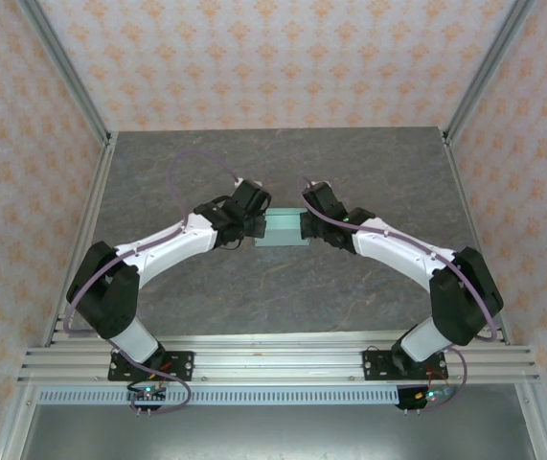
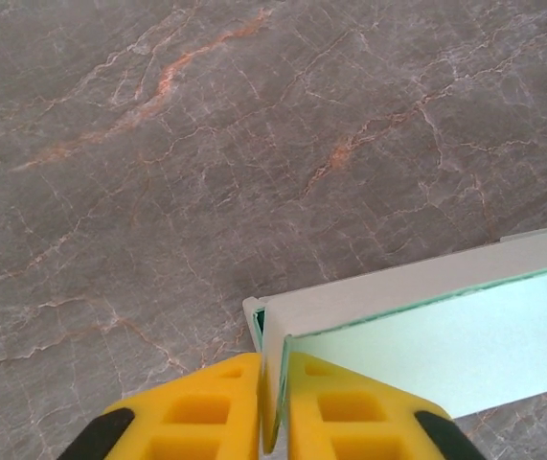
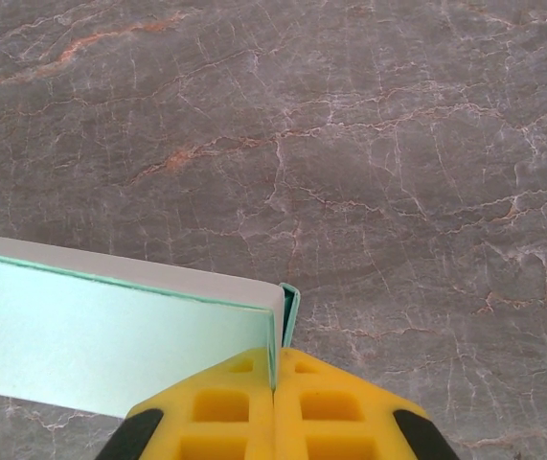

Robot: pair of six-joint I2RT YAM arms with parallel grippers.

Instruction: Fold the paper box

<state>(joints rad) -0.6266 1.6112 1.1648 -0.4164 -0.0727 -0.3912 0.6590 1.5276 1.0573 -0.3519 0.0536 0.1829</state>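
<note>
Where the grey, veined stone tabletop [image 1: 283,297] spreads between the patterned walls [image 1: 24,144], it takes up most of the overhead view, with a silver rail [image 1: 273,362] across its near edge. From that rail the left arm [image 1: 158,244] and the right arm [image 1: 398,251], white with black joints, bend inward toward each other and meet near the middle of the tabletop. Between their wrists lies the paper box [image 1: 283,228], a small, flat, pale mint-blue rectangle. Its long side runs left to right, with one arm at each short end.

In the left wrist view the box reaches in from the right. Its pale top face and whiter side wall end at a corner just above the left fingers [image 2: 206,417]. These yellow fingers stand a narrow gap apart with the end flap of card running down between them; whether they press on it I cannot tell.

In the right wrist view the box comes in from the left. The right fingers [image 3: 225,412], also yellow, are drawn together on the thin end flap at its corner, pinching the card tight.
</note>
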